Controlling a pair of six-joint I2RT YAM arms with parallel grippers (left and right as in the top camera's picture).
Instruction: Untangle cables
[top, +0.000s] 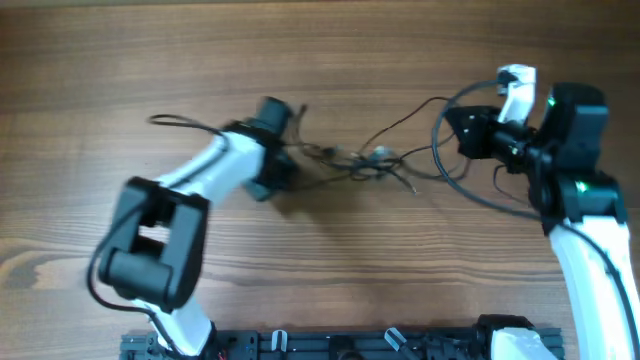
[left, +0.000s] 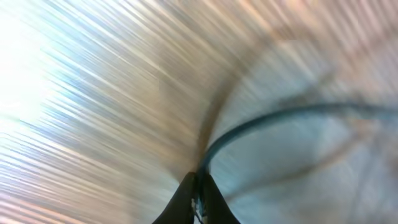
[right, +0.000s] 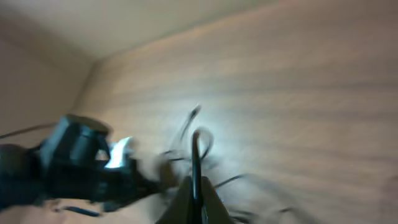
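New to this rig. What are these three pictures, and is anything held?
Two robot arms work at a wooden table: left arm and right arm, seen from a camera overhead. The other two pictures, both blurred, come from a camera on each wrist, looking along its own fingers. Between the arms lie the cables, thin black cords in a tangle. The left gripper is shut with a cord running out of its tips, so it seems to hold one. The right gripper is shut too, a thin cord rising from its tips.

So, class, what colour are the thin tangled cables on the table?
Black cables; the overhead view shows them best.
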